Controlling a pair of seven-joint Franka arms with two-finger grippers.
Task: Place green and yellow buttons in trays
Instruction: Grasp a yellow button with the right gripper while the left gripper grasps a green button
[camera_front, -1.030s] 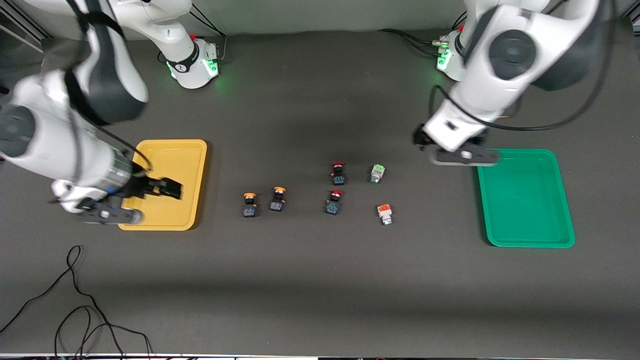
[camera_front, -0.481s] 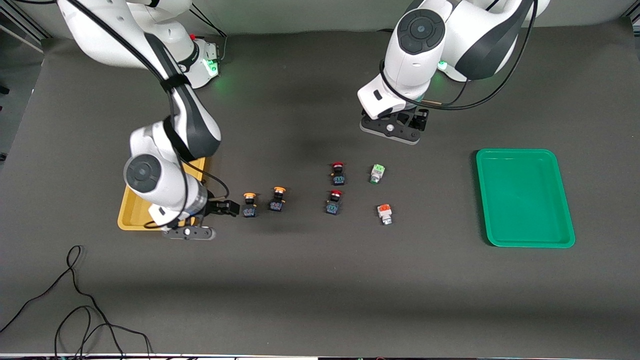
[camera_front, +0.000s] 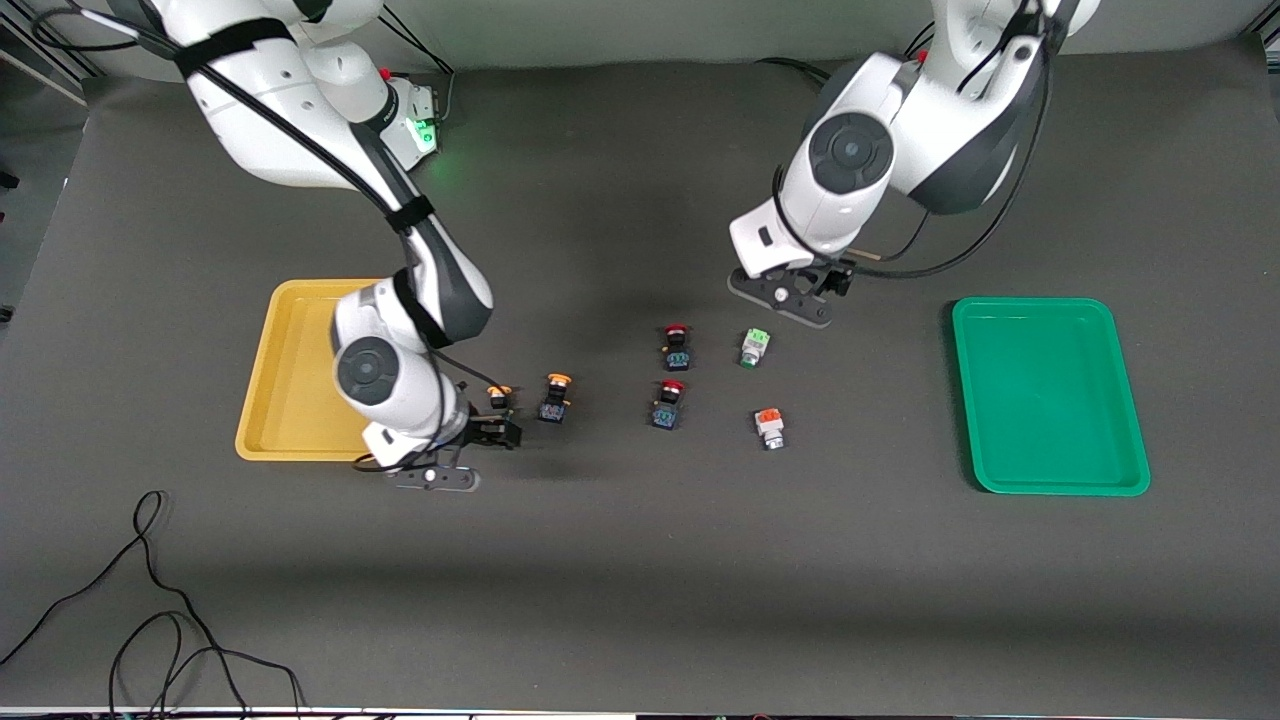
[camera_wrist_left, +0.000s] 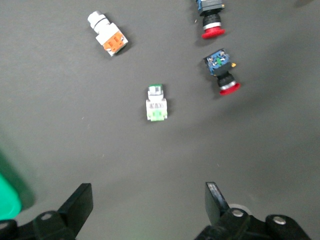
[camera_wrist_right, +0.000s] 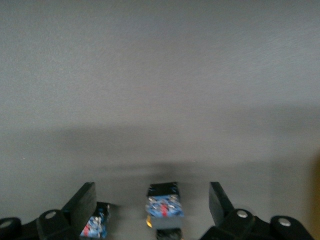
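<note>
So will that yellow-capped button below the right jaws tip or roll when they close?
The yellow-capped button lies on its side, so tipping seems unlikely. Its boxy black body should resist rolling, though the round cap might let it pivot. It probably slides easily when nudged, being small on a flat table.

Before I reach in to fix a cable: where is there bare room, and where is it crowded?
Bare: the green tray, and the table nearer the front camera than the buttons. Crowded: the right gripper, fingers open above a yellow-capped button, beside the yellow tray; the left gripper, open, over the green-ended button.

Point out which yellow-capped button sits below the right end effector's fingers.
The yellow-capped button nearer the yellow tray; right end effector is open above it.
</note>
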